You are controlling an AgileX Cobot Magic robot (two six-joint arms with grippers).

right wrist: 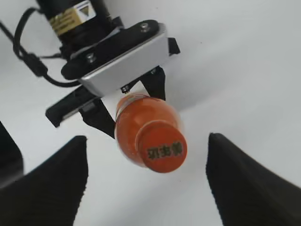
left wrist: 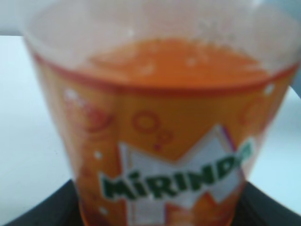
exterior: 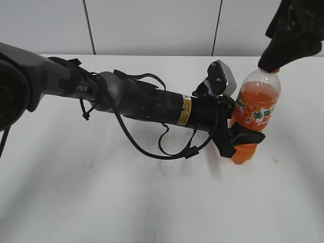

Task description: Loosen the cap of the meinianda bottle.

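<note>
While the left gripper (exterior: 242,135) pinches the meinianda bottle (exterior: 254,114) upright at its waist, the right gripper (right wrist: 148,183) hangs over the cap (right wrist: 162,148), fingers spread wide either side and clear of it. It should probably descend centred, clamp the ribbed side squarely, then twist as the left holds firm.

A plain white table (exterior: 101,202) fills most of the exterior view, its matte surface faintly speckled and marked with a few small dark flecks — one sits near the right edge. Behind it stands a pale grey-white wall (exterior: 152,25) made of flat panels, split by two thin dark vertical seams. The light is soft and even — shadows on the table are blurred and weak, darkest along the bottom edge and the lower left corner.
</note>
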